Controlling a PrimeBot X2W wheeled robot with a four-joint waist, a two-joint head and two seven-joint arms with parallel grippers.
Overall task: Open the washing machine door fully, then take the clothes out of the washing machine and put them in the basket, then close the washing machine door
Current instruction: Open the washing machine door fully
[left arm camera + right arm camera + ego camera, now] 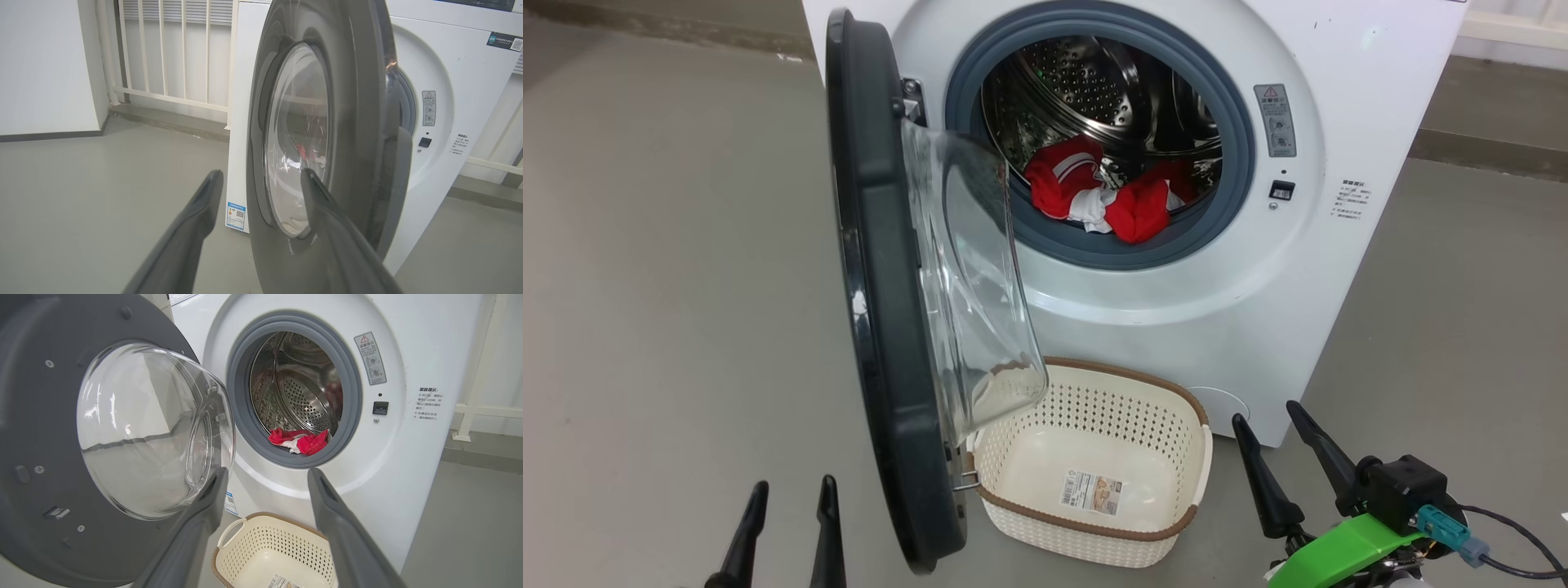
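My left hand [794,487] and right hand [1266,415] hang spread wide, empty. The clothes [1107,196] lie low at the drum's [1094,82] front lip. I judge them soft, light and floppy, so I'd pinch a bunched fold.

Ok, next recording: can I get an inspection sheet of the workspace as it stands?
Surface: plain grey floor; the machine and basket stand on it.
Job's things: washing machine with its door swung open, edge-on in the head view; red and white clothes lie at the front of the drum; basket is on the floor below the opening, with just a paper label inside.
Clutter: nothing seen.
Grippers: left gripper open, holding nothing, on the door's outer side; right gripper open, holding nothing, right of the basket.
Cables: black cable at the right wrist.
Surroundings: white railing and white wall behind the machine.
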